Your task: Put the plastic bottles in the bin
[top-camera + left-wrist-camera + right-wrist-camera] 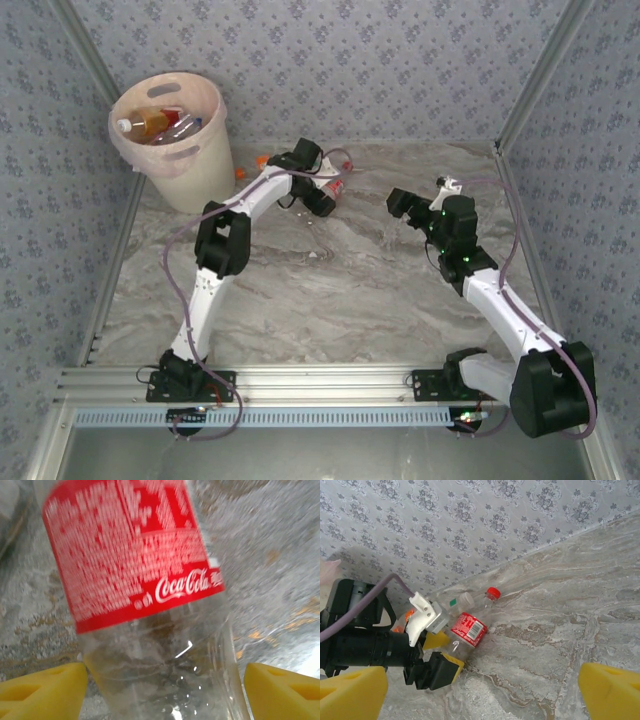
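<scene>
left claw (165,680): yellow pads (45,690) are set either side of a clear plastic bottle with a red coca-cola label (135,555). the jaws are parted, with one pad at the bottle's wall and a narrow gap seen at the other. the bottle is laid on its side on the grey marbled desk (560,630), near the patterned back wall (470,530), just beside a second clear bottle with a white cap (465,600). right claw (485,690): held wide open, nothing between its pads. cream-beige round plastic bin (200,175): stood at the desk's far left corner, several bottles (160,125) lodged inside.
</scene>
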